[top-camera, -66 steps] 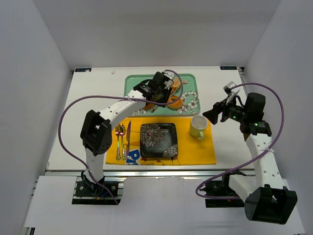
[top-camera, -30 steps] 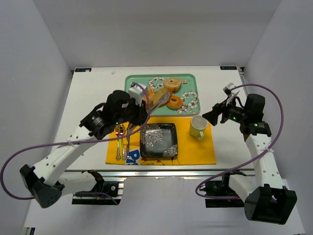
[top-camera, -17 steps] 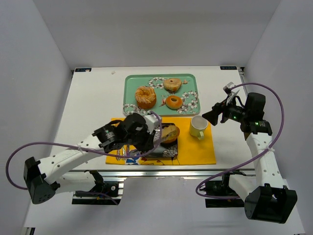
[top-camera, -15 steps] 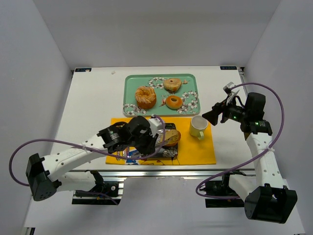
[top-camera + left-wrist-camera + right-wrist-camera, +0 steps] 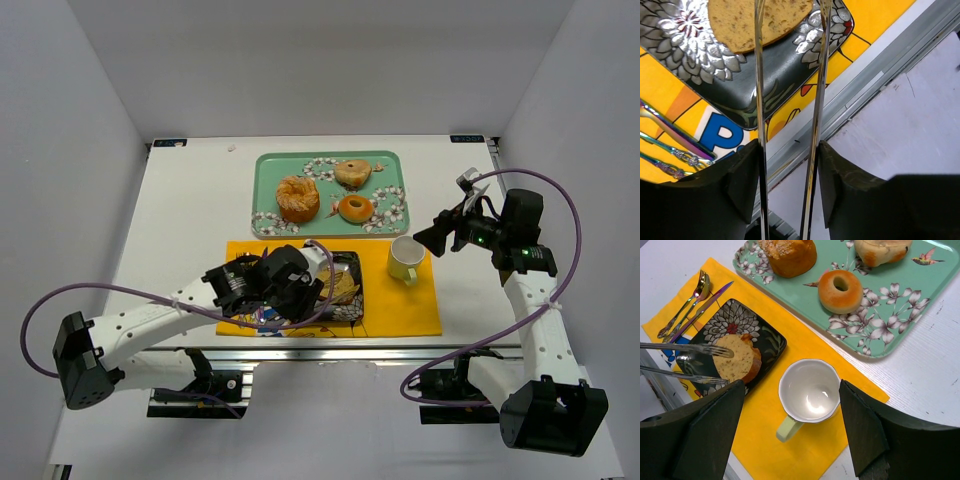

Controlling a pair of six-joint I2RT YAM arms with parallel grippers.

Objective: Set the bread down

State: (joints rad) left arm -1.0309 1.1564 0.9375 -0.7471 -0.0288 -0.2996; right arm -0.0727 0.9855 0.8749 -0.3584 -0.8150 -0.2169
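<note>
Left tool (image 5: 730,368) parted about flat tan-brown bread slice (image 5: 742,360) on black floral plate (image 5: 769,342); right tool (image 5: 430,238) spread wide, empty. Hazard — on withdrawal a jaw may snag crust, dragging slice off.

One slice of bread (image 5: 740,362)
One black flowered plate (image 5: 766,341)
One yellow placemat (image 5: 765,440)
One white cup (image 5: 809,395), with a single pale green handle
One green flowered tray (image 5: 900,310), carrying three baked pieces, one of each kind: one fluted ring cake (image 5: 790,255), one orange doughnut (image 5: 827,295) with a hole, one pale round doughnut (image 5: 345,178)
Three pieces of cutlery, one of each kind: one fork (image 5: 700,276), one spoon (image 5: 702,291), one knife (image 5: 715,294)
Two end effectors: the left end effector (image 5: 730,368) and the right end effector (image 5: 791,384), each with two fingers
One white worktop (image 5: 190,200)
</note>
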